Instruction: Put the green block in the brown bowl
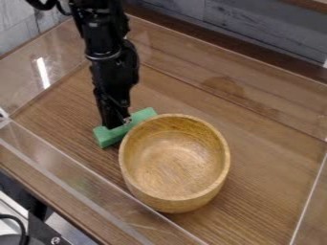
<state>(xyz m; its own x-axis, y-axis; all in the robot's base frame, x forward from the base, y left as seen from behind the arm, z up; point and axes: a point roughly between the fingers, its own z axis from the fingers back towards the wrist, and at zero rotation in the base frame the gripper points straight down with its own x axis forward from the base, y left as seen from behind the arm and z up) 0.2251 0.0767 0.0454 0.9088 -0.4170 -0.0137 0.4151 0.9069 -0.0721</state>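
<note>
The gripper [115, 117] points straight down with its jaws at the top of the green block [125, 127], which lies flat on the wooden table [243, 96] touching the brown bowl [175, 159], so gripping, lifting and dropping it inside remain.

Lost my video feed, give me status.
Gripper over block, not holding it, pointing down. Block on table beside bowl, not lifted. Nothing in the way.
</note>
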